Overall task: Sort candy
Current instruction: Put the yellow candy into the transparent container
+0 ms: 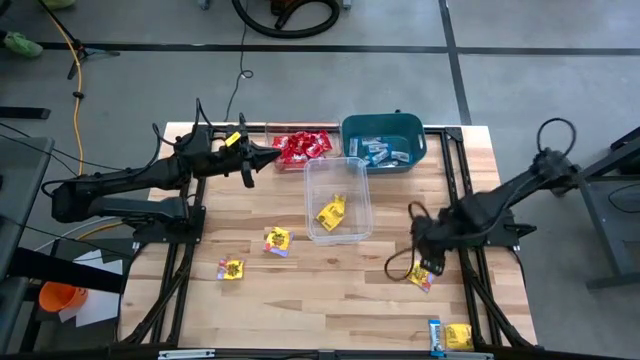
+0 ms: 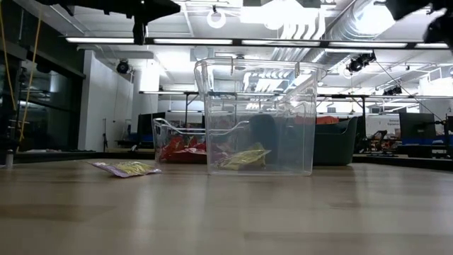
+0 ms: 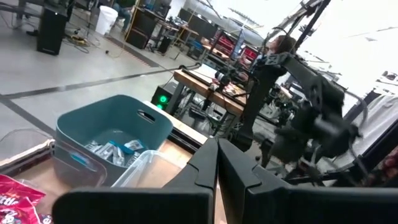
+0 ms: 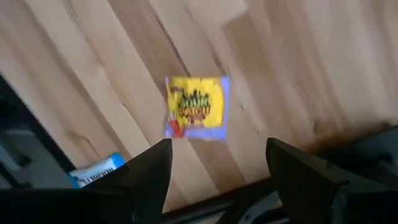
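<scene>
High view shows the table [image 1: 330, 290] carrying three bins at its far side, and their grouping explains the sort: red candy [image 1: 301, 146] fills the clear tub [image 1: 272, 131] at far left, light blue packets [image 1: 384, 150] lie in the teal bin [image 1: 352, 129], and a second clear tub [image 1: 312, 172] nearer the middle holds one yellow packet [image 1: 332, 211]. Each colour has its own bin, so the loose yellow pieces most likely belong in that middle tub.

Both arms come next. The left arm reaches from the left edge with its left pincer [image 1: 266, 156] pressed together and holding nothing, raised just beside the red tub; I judge that it is waiting out of the way. The right arm bends in from the right, and its right pincer [image 1: 419, 262] stands spread above the table near the front right.

Smallest are the loose pieces. A yellow packet [image 4: 196, 107] lies flat on the wood ahead of the spread fingers [image 4: 146, 165] in the right wrist view, not yet touched, which suits a grasp from above. A blue packet [image 4: 96, 169] shows near it at the table's edge. Three more yellow packets rest apart: one [image 1: 277, 240] beside the middle tub, one [image 1: 231, 268] toward the front left, and one [image 1: 458, 336] at the front right corner.
</scene>
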{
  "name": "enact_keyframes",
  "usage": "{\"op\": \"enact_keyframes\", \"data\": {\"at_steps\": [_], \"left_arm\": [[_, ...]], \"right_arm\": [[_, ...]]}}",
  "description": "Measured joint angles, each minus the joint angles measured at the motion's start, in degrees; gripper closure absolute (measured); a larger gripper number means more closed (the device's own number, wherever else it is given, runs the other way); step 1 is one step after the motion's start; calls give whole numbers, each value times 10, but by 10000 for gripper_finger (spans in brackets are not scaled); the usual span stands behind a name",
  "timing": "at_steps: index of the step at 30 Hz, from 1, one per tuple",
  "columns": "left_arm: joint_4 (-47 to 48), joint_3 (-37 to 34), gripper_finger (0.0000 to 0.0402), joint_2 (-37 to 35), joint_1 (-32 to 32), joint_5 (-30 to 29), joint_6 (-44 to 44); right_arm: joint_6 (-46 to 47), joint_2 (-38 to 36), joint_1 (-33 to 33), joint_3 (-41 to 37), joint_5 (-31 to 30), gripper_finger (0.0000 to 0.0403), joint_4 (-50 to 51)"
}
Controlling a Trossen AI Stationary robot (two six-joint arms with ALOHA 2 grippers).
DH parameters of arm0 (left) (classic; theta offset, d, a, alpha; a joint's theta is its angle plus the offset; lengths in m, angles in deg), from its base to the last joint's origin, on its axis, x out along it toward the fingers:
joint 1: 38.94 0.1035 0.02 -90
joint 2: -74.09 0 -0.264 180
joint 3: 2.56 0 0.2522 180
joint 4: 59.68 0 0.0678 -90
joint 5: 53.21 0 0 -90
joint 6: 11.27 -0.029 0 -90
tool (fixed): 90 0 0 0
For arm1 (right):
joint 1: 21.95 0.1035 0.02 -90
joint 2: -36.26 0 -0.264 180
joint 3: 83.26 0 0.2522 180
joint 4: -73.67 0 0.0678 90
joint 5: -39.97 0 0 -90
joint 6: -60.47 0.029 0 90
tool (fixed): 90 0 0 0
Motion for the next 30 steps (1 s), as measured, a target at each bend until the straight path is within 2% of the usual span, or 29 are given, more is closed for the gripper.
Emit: {"op": "enact_keyframes", "data": {"at_steps": [8,15,30], "left_arm": [[0,0,401,0,0,0,0],[0,0,402,0,0,1,0],[19,0,401,0,0,17,1]], "right_arm": [[112,141,47,0,13,148,-48],[95,233,66,-1,32,148,-75],[125,235,76,-145,65,148,-243]]}}
